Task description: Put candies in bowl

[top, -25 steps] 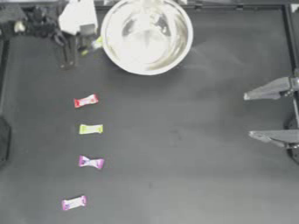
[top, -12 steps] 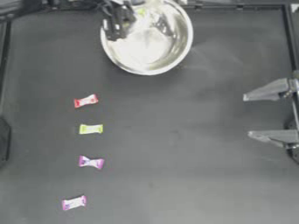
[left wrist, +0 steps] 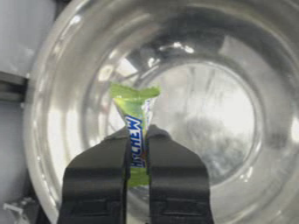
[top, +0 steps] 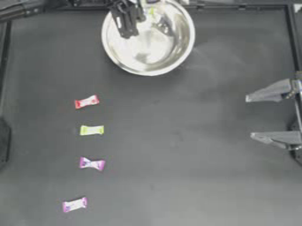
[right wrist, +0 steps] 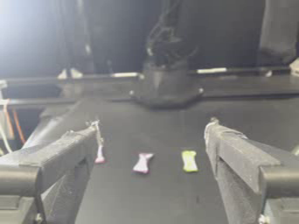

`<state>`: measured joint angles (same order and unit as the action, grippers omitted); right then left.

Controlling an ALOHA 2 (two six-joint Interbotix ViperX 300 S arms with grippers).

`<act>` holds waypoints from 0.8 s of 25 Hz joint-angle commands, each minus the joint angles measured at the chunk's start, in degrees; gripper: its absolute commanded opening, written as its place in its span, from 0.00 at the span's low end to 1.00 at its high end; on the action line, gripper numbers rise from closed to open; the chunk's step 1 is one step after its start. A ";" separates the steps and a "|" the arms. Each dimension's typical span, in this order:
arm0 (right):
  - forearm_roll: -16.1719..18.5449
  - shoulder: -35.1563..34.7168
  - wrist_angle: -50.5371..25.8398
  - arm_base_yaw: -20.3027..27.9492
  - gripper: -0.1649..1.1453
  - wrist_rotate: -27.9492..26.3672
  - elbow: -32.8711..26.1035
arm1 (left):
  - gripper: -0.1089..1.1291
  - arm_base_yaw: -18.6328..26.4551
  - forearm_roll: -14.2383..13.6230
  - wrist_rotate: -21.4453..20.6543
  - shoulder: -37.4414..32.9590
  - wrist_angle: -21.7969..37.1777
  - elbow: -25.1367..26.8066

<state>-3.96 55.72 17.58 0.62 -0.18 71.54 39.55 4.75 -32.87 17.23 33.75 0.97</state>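
Left gripper is pinched shut on a yellow-green candy, holding it along its middle and one end so only the other end sticks out past the fingertips. It's hanging right over the bowl, above the inside near the rim on the side away from the loose candies. Makes sense to hold it there: let go and the candy should land inside the bowl rather than bounce off the rim, far as I can judge.

Four more are waiting on the table, well apart from the bowl in a rough line leading away from it: the red candy closest to the bowl, then a second yellow-green candy, then a pink-purple candy, and the other pink-purple candy farthest out.

Right gripper is parked at the table's edge, off to the bowl's side and well clear of it, jaws spread wide, holding nothing.
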 commanded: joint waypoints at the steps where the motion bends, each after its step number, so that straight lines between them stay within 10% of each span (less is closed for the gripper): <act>1: -0.26 0.70 0.44 0.00 0.89 0.09 -0.26 | 0.60 0.09 1.67 -1.93 -2.64 -0.09 -1.76; 5: -0.35 3.25 0.35 0.00 0.89 0.00 0.53 | 0.96 0.09 4.83 -2.02 -2.90 0.09 -1.58; 20: -0.09 3.87 -0.97 0.00 0.89 0.09 0.35 | 0.89 -3.52 5.36 -2.20 -16.08 0.26 7.12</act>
<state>-4.04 59.94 16.44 0.62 -0.18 72.86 36.83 9.93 -33.05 8.61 34.45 7.29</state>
